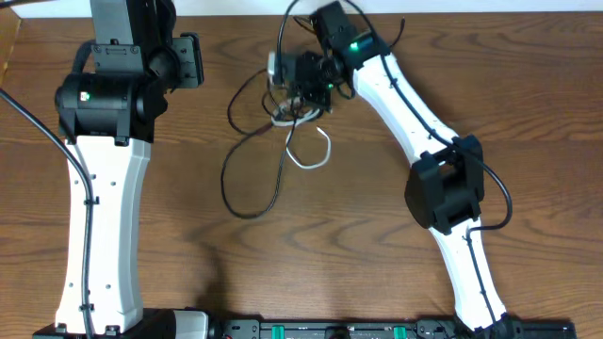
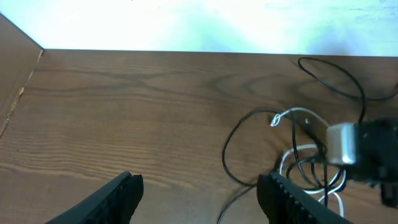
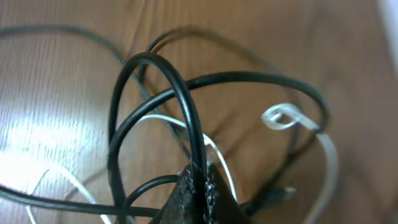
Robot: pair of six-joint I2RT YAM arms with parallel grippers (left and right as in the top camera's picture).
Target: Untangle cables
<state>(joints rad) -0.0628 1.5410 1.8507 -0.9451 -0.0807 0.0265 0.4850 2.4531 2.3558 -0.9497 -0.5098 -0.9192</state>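
The brown wooden table point(image 1: 528, 113) meets a white wall at its far edge. Near the middle of that edge lies the knot, where the black cable point(image 1: 247, 188) and the white cable point(image 1: 316, 155) are looped through each other. My right gripper point(image 3: 198, 182) is clenched on a black strand. My left gripper point(image 2: 200, 191) hangs released toward the far left corner and holds nothing. I judge this is the pulling-apart step. Next I should draw the black strand slowly out of the white loop, perhaps while the left pins the white cable.
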